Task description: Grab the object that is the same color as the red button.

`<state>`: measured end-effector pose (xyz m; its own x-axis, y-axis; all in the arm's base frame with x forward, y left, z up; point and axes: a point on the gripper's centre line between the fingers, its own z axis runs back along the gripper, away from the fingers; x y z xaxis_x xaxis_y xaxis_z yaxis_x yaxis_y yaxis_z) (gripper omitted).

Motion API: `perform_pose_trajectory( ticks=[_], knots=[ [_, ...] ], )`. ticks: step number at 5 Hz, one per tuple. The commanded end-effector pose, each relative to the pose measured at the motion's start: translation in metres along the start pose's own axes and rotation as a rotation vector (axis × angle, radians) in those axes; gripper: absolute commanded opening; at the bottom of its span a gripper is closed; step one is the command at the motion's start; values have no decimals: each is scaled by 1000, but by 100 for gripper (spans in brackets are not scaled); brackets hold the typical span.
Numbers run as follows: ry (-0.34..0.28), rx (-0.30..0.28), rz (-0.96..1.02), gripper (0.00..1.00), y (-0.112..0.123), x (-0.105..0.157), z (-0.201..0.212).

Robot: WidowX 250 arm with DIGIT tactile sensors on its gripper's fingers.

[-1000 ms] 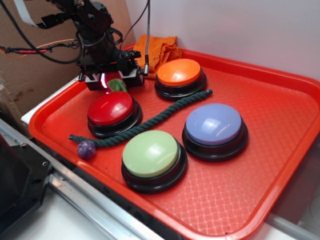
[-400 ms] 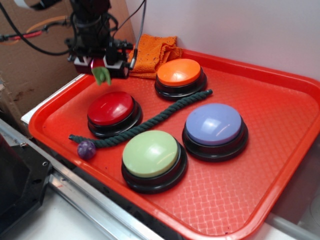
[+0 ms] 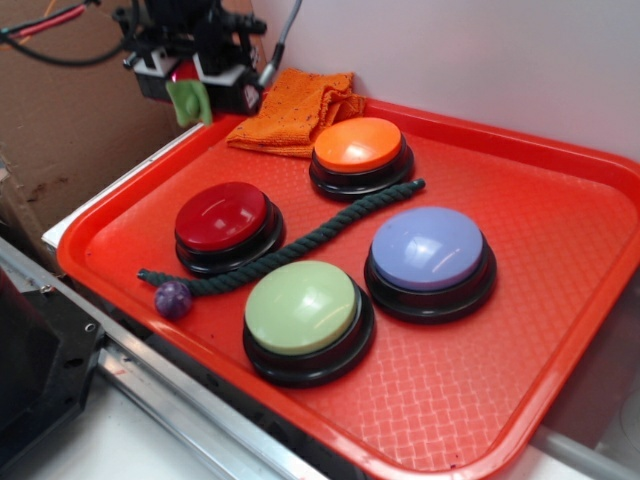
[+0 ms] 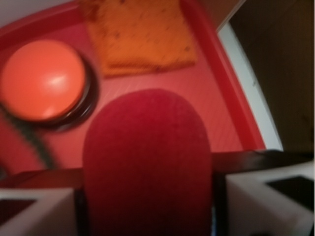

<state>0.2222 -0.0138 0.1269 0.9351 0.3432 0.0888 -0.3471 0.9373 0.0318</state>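
Note:
My gripper (image 3: pixel 188 85) hangs above the tray's back left corner, shut on the object (image 3: pixel 187 98), a small red toy fruit whose pale green leaf part dangles below the fingers. In the wrist view the object (image 4: pixel 147 167) fills the gap between the two white fingers (image 4: pixel 266 201) as a big dark-red shape. The red button (image 3: pixel 222 216), glossy and domed on a black base, sits on the tray's left side, below and in front of the gripper.
The red tray (image 3: pixel 560 300) also holds an orange button (image 3: pixel 360 145), a lilac button (image 3: pixel 428 250), a green button (image 3: pixel 302 306), a dark green rope (image 3: pixel 300 240), a small purple ball (image 3: pixel 172 298) and an orange cloth (image 3: pixel 290 110). A white wall stands behind.
The gripper has risen from just behind the red button, carrying the red fruit up and back, away from the tray.

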Motion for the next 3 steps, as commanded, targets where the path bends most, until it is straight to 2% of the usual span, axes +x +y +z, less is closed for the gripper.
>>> perform_pose_trajectory(
  ticks=[1,2,3],
  knots=[
    [-7,-116,-77,0,-26,-12,62],
    [-50,-74,-111,0,-45,-20,64],
    [9,-146,-158,0,-51,-17,57]
  ],
)
